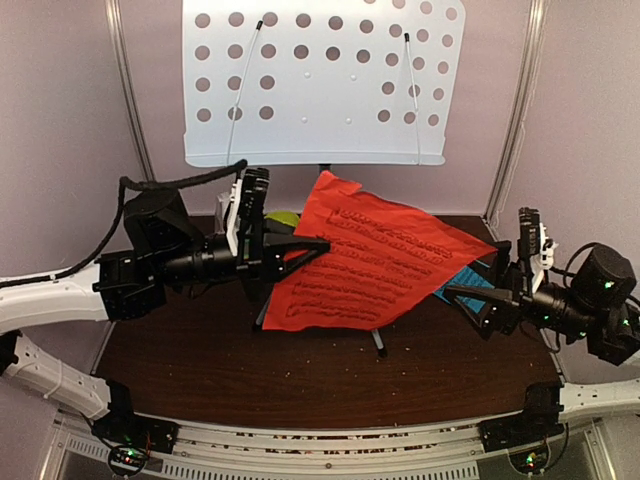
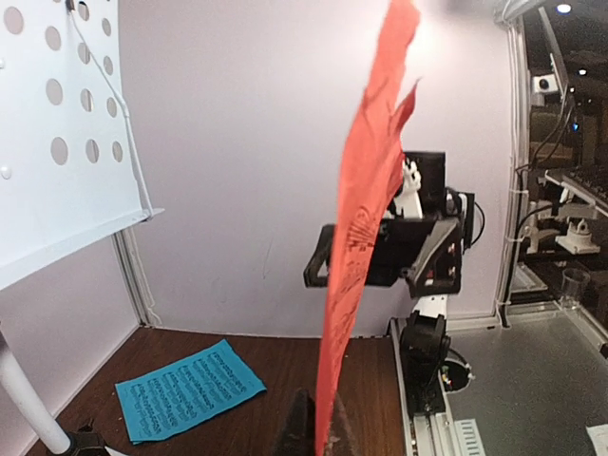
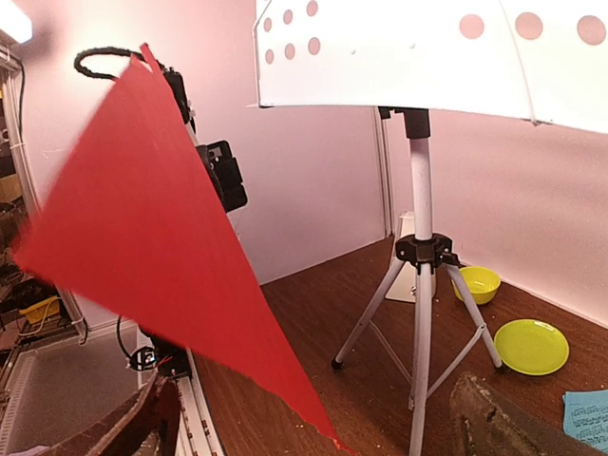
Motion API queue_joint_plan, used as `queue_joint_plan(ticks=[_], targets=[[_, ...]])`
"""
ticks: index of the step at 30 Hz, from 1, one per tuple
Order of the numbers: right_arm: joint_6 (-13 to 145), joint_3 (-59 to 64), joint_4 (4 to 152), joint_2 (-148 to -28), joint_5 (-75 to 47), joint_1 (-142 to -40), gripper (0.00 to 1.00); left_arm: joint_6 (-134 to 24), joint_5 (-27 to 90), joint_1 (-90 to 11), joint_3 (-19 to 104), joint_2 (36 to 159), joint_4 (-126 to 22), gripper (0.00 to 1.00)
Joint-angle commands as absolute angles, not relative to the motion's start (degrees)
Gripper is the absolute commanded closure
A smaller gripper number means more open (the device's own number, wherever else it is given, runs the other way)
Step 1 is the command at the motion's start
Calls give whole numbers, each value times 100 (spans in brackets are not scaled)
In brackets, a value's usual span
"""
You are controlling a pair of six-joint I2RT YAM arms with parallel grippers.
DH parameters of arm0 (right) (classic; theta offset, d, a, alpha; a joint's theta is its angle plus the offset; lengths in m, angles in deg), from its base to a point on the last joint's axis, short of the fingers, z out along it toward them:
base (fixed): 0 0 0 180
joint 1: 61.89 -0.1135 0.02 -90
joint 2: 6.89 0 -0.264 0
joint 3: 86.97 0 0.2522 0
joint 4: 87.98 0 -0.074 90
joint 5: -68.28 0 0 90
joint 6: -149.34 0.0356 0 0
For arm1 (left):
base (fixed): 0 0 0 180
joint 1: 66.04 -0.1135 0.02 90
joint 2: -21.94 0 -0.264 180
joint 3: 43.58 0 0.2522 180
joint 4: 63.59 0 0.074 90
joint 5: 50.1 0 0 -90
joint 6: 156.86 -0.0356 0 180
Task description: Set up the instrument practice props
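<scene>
At nine o'clock the left gripper (image 1: 318, 245) is clamped on the red music sheet (image 1: 370, 260), which is held up over mid-table. At three o'clock the right gripper (image 1: 470, 280) gapes empty beside the sheet's corner, above the blue music sheet (image 2: 188, 388). Pinched at one edge only, the limp paper may buckle against the ledge of the perforated music-stand desk (image 1: 320, 80) at twelve o'clock and slip off.

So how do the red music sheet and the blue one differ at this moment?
The red music sheet is pinched in the left end effector and raised off the table; the blue music sheet lies flat on it, untouched. The red one is bent at its top edge; the blue one looks smooth. Both carry printed rows of notation.
</scene>
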State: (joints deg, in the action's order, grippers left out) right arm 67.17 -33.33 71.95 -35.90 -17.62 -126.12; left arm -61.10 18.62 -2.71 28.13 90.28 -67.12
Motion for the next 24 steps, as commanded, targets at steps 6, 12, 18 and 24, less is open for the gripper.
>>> queue_joint_plan(ticks=[6,12,18,24], targets=[[6604,-3510,9321,-4432,-1343,-12614,10,-5198,1325,-386,2576,8894,-7971,100],[6549,-3289,9572,-4717,-1225,-12615,46,-4710,1206,-501,2352,8881,-8646,100],[6693,-3092,9716,-4908,-1117,-12616,75,-4439,1178,-522,2314,9000,-8976,100],[6802,-2676,9481,-5100,-1057,-12617,100,-4347,1256,-522,2448,9043,-8863,100]])
